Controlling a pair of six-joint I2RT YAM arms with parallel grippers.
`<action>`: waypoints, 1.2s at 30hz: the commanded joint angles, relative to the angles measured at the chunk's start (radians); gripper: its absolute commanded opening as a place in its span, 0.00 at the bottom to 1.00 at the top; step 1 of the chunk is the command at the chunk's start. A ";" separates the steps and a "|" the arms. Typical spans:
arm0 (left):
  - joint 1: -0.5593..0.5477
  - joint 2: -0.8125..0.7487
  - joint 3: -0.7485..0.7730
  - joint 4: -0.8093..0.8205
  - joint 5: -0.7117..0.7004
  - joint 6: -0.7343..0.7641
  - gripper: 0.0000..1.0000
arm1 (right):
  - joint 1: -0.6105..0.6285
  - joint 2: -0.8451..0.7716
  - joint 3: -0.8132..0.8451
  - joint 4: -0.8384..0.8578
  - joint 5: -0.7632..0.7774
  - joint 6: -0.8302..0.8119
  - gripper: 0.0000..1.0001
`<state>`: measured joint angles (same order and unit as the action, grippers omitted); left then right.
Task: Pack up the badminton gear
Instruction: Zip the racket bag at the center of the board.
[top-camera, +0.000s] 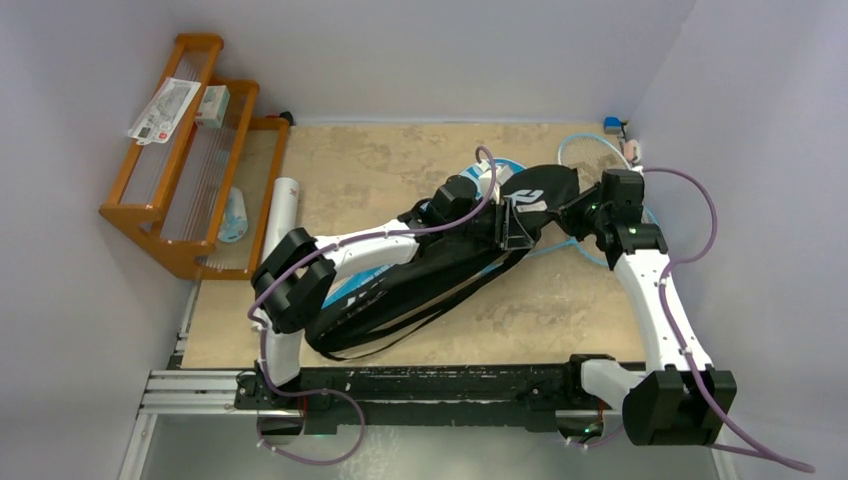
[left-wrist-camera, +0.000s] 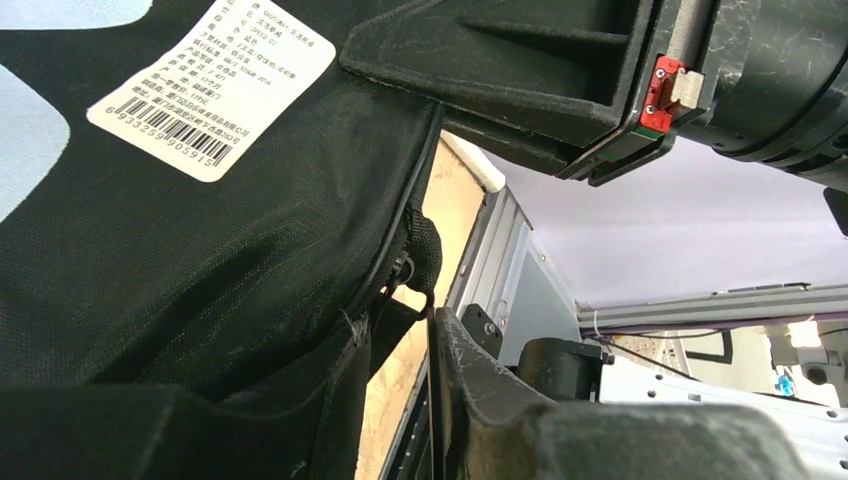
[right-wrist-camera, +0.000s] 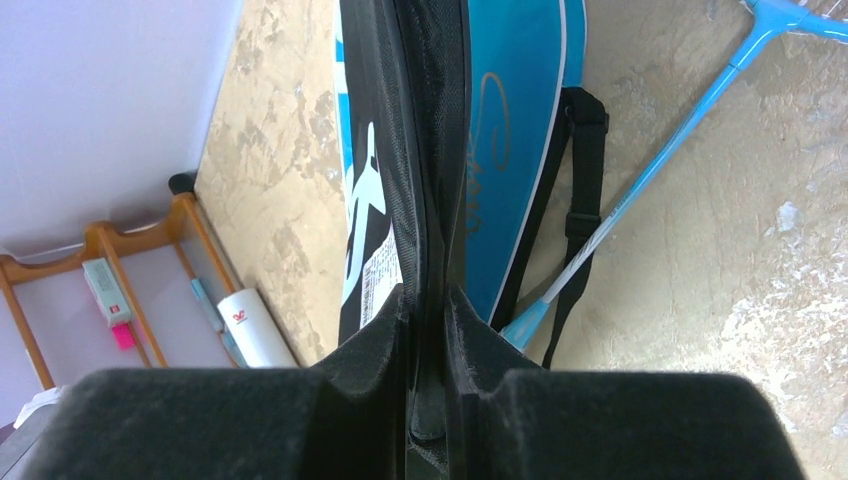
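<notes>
The black cover (top-camera: 420, 280) lies slantwise across the table, on top of the blue cover (right-wrist-camera: 520, 120). My right gripper (right-wrist-camera: 427, 300) is shut on the black cover's (right-wrist-camera: 410, 120) edge at its wide head end, and in the top view it (top-camera: 572, 208) is right of that end. My left gripper (top-camera: 510, 228) is over the cover's head. In its wrist view the jaws (left-wrist-camera: 400, 330) stand a little apart, with table wood showing through the gap. A black zip loop (left-wrist-camera: 424, 255) hangs at one fingertip. A light-blue racket (right-wrist-camera: 650, 170) lies beside the covers. The white tube (top-camera: 283, 205) lies at the left.
An orange wooden rack (top-camera: 180, 150) holding small packets stands on the table's left end. The right gripper's body (left-wrist-camera: 700, 90) is close above the left fingers. A small blue item (top-camera: 612, 124) sits in the far right corner. Walls stand on three sides.
</notes>
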<state>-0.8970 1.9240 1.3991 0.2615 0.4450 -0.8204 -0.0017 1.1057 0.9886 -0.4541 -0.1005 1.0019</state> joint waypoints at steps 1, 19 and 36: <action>0.014 0.017 0.024 0.059 -0.083 -0.008 0.22 | 0.009 -0.056 -0.011 0.021 -0.109 -0.007 0.07; 0.020 -0.018 0.040 -0.149 -0.159 0.078 0.00 | 0.008 -0.002 -0.003 -0.009 0.092 -0.006 0.04; 0.023 -0.263 -0.210 -0.588 -0.207 0.260 0.00 | 0.008 0.089 0.071 -0.041 0.273 0.019 0.06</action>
<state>-0.8837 1.7584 1.2697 -0.2150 0.2962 -0.6041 0.0086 1.1801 0.9909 -0.5194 0.0830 1.0134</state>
